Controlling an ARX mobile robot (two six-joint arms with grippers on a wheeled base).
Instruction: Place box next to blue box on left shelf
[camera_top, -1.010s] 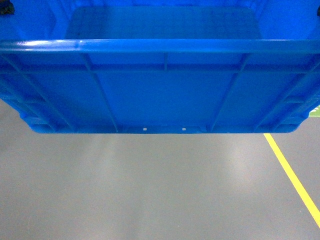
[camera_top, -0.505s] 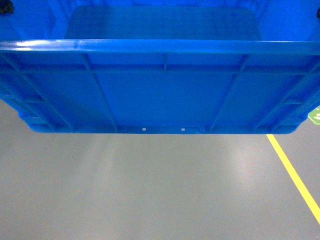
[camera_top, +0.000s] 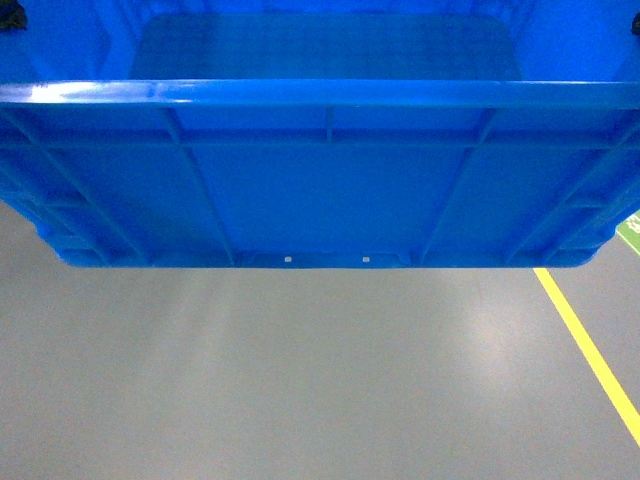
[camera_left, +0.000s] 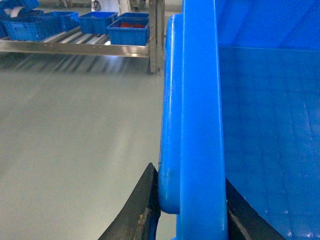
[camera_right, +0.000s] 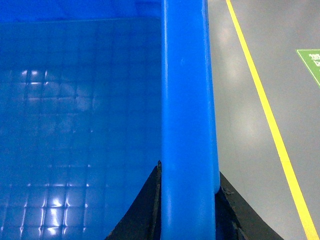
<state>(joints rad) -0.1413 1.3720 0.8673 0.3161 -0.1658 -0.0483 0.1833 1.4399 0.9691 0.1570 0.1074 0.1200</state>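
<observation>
The box (camera_top: 320, 190), a large bright blue ribbed crate with an open top, fills the upper half of the head view and hangs above the grey floor. My left gripper (camera_left: 189, 175) is shut on the box's left rim (camera_left: 197, 100), one black finger outside and one inside. My right gripper (camera_right: 189, 169) is shut the same way on the right rim (camera_right: 187, 100). Far off at the top left of the left wrist view stands a metal shelf (camera_left: 75, 47) carrying several blue boxes (camera_left: 129, 31). I cannot tell which of them the task means.
A yellow floor line (camera_top: 590, 350) runs along the right, also seen as the line (camera_right: 270, 120) in the right wrist view. A green floor mark (camera_right: 311, 62) lies beyond it. Bare grey floor (camera_left: 75, 140) stretches between me and the shelf.
In the head view the yellow line and the green mark have drifted slightly right and down. The box stays held by both grippers as before.
</observation>
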